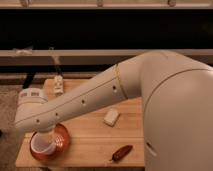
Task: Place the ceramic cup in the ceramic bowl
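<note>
I am moving up from the small plain white ceramic cup (42, 145) in the wide orange-red ceramic bowl (61, 136), the gripper (45, 136) directly above that bowl and open.

The large white robot arm (150, 95) fills the right and centre, its bulky rounded link at near right. A slimmer forearm runs down-left to a capped wrist joint (32, 107) at near left. Below it, the gripper (44, 136) points downward, largely hidden.
</note>
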You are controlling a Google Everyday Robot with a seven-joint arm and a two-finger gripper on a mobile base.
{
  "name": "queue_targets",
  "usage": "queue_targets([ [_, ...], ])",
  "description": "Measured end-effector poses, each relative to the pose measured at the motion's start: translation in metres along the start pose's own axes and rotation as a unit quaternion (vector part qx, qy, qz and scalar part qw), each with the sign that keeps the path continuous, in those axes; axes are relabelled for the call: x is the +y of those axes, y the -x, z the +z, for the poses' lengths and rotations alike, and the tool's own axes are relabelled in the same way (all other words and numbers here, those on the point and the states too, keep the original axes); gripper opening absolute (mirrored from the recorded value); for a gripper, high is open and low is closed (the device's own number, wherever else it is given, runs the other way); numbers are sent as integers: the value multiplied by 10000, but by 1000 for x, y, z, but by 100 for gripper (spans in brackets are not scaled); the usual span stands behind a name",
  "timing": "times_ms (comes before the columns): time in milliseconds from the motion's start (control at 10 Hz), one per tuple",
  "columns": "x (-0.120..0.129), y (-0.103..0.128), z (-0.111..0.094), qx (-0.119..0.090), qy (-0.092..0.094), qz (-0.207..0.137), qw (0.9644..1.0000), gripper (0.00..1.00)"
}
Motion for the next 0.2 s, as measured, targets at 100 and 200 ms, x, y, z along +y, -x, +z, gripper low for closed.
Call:
queue_targets([
  [100,0,2,0,-21,-2,-6,10000,80],
  [200,-1,0,0,-19,-6,14,10000,80],
])
